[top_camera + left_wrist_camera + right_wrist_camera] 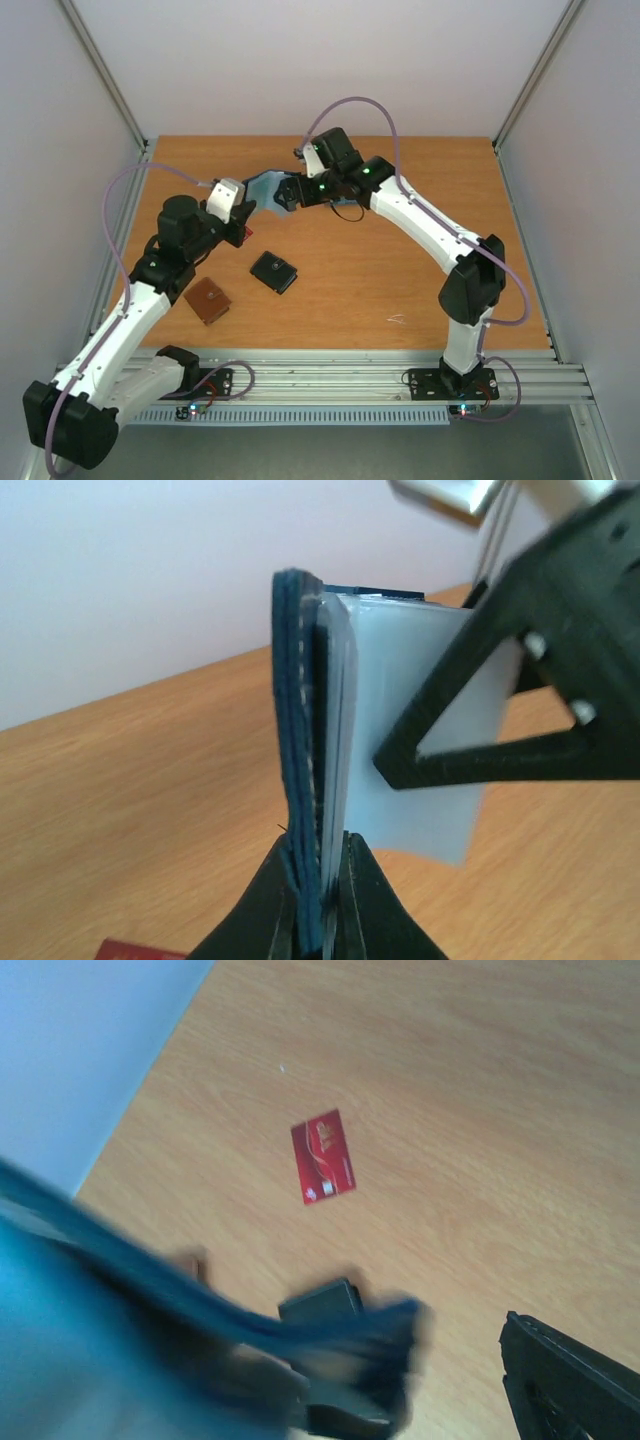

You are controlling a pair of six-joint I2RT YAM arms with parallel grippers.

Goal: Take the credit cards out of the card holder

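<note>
My left hand (pixel 320 880) is clamped shut on one edge of the navy card holder (pixel 300 730) over the far part of the bench (pixel 400 260), my right hand (pixel 287 192) spread wide beside its clear pocket, and a red credit card (pixel 323 1156) lies flat on the wood.

A black wallet (pixel 273 271) and a brown wallet (pixel 207 300) lie near each other, not touching, on the left half of the wooden table (pixel 420 270)

Bright, even light, soft shadows; right wrist view shows the card holder (pixel 90 1340) badly blurred.
</note>
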